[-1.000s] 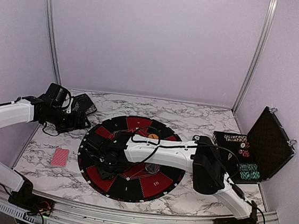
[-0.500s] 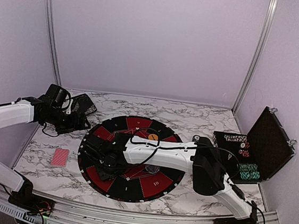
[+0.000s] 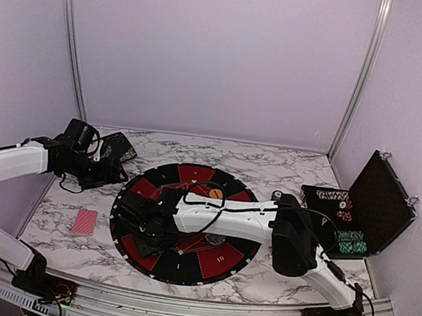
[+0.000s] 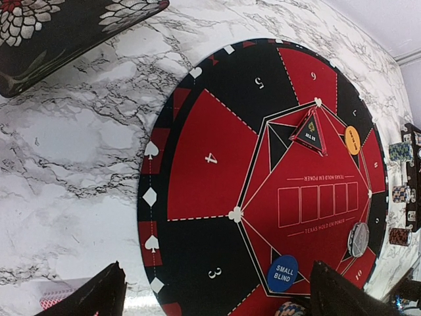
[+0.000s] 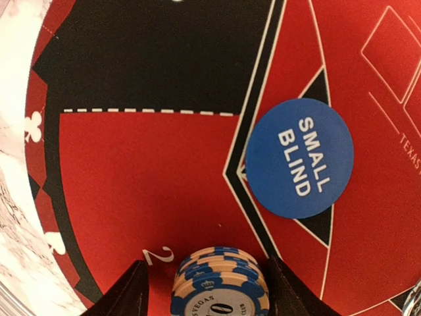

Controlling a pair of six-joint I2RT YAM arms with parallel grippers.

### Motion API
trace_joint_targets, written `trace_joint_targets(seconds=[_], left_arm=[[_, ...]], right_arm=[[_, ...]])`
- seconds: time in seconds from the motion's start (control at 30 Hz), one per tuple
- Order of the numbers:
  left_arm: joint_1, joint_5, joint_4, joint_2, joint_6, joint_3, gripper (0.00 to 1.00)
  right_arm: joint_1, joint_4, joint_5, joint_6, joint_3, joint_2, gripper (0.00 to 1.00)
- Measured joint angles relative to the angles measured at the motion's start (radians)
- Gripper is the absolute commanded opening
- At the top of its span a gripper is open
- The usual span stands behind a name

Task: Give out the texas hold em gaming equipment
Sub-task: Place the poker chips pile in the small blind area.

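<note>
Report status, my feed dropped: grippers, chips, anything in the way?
Left gripper open, empty. Right gripper open, straddling chip stack on mat. Small Blind disc close by, not touching.

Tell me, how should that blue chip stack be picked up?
Pinch its round sides, coming down from above: the stack stands upright on the mat, so a low squeeze across the striped edges keeps it all together.

blue-and-tan chip stack [image 5: 220, 280] stands on a red sector of the mat [image 5: 131, 178] — blue "small blind" disc [image 5: 299, 158] lies flat nearby.
</note>
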Motion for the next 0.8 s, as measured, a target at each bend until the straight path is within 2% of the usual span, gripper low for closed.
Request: trace_joint_targets(seconds=[0.17, 0.4, 0.63, 0.8], left_arm=[[0.002, 0.001, 0.000, 0.000, 0.000, -0.001, 0.99], [0.011, 0.007, 0.000, 0.000, 0.001, 0.000, 0.99], [0.018, 0.013, 0.000, 0.000, 0.003, 0.000, 0.99], [0.019, 0.027, 0.000, 0.000, 0.003, 0.006, 0.99]], right_arm=[[0.001, 0.005, -0.014, -0.003, 0.004, 0.000, 0.75], [-0.016, 0.013, -0.023, -0.008, 0.005, -0.006, 0.84], [-0.061, 0.012, -0.004, -0.033, 0.004, -0.068, 0.85], [-0.103, 0.031, 0.035, -0.062, -0.082, -0.216, 0.84]])
